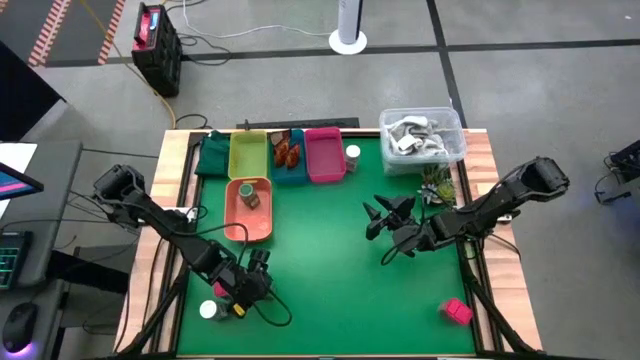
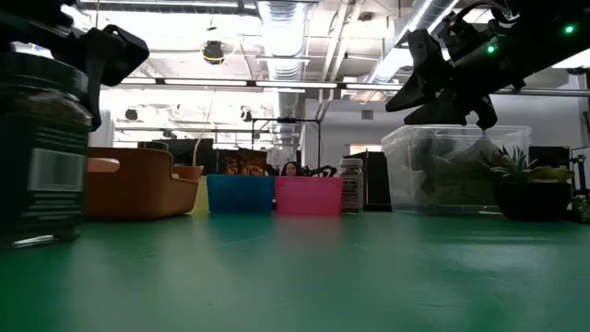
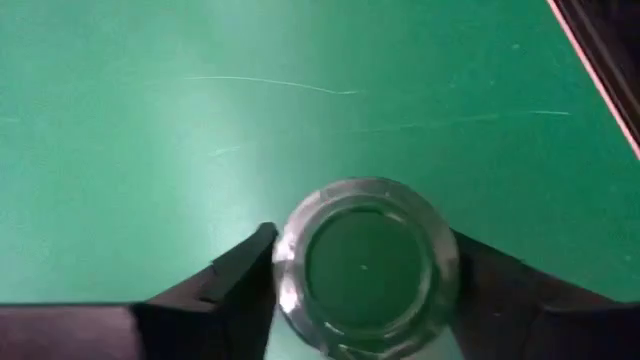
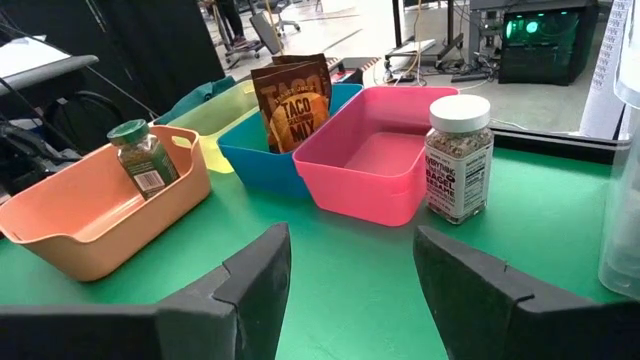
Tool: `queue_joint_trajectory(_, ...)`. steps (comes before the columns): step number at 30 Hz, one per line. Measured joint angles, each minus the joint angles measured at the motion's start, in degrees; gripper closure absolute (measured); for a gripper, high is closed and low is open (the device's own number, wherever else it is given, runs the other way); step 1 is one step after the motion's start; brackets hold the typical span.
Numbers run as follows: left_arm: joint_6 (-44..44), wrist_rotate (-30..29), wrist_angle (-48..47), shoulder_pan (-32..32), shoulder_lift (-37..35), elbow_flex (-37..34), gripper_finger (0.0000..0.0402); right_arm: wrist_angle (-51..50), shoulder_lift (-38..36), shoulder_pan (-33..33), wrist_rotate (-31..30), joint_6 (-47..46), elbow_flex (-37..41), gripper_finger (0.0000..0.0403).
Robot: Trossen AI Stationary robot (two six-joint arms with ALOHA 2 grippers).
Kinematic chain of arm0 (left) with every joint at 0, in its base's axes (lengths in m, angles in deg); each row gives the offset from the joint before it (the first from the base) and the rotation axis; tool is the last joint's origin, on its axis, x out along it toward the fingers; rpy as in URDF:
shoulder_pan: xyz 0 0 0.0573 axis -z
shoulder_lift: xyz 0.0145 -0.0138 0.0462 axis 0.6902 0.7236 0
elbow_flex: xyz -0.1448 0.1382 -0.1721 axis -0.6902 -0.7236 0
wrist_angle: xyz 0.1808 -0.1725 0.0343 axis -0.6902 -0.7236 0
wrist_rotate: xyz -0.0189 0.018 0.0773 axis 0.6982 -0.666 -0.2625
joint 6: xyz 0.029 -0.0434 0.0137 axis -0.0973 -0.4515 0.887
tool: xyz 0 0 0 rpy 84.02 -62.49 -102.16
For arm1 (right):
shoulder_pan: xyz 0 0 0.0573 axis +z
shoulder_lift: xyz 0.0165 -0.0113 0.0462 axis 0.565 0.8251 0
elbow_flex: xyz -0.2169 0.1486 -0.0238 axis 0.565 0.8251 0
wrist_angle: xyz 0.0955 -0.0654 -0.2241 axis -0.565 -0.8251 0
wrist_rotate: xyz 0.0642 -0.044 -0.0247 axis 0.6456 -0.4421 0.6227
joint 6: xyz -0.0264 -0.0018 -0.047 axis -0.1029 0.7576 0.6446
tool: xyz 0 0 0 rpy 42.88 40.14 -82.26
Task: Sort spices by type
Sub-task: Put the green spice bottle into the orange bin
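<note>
This is a robotics lab or research workspace set up in an open industrial-style room. The low view looks past the green-topped bench (image 1: 330,250) into a hall with exposed ceiling ducts (image 2: 281,28) and long strip lights. The high view shows a grey concrete floor with loose cables, a black equipment box (image 1: 157,45) off the bench's far left corner, and hazard-striped tape (image 1: 60,25) on the floor. Beside the bench's left edge sits a desk with a lit keyboard (image 1: 10,262) and a mouse (image 1: 20,322). In the right wrist view, a computer case glowing green (image 4: 535,30) and office chairs (image 4: 275,20) stand in the room beyond.
</note>
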Motion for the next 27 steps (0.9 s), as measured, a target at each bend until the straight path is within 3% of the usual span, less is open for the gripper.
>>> queue_joint_trajectory(3, 0.56, -0.02, 0.00, -0.74, -0.02, 0.00, 0.0207, 0.00, 0.00, 0.00, 0.00, 0.01, 0.00, 0.0163)
queue_joint_trajectory(16, 2.99, -0.73, -2.21, -4.37, -1.69, 0.00, 0.0207, 0.07, 0.00, 0.00, 0.15, 0.29, 0.00, 0.0163)
queue_joint_trajectory(22, 4.77, -4.33, -6.53, -6.48, -8.09, 0.37, 0.0206, 1.04, 0.00, 0.00, 0.15, 0.71, 0.00, 0.0163)
queue_joint_trajectory(27, 5.29, -10.87, -10.21, -9.56, -17.88, 0.87, 0.0206, 2.19, 0.00, 0.00, 0.17, 2.08, 0.00, 0.0163)
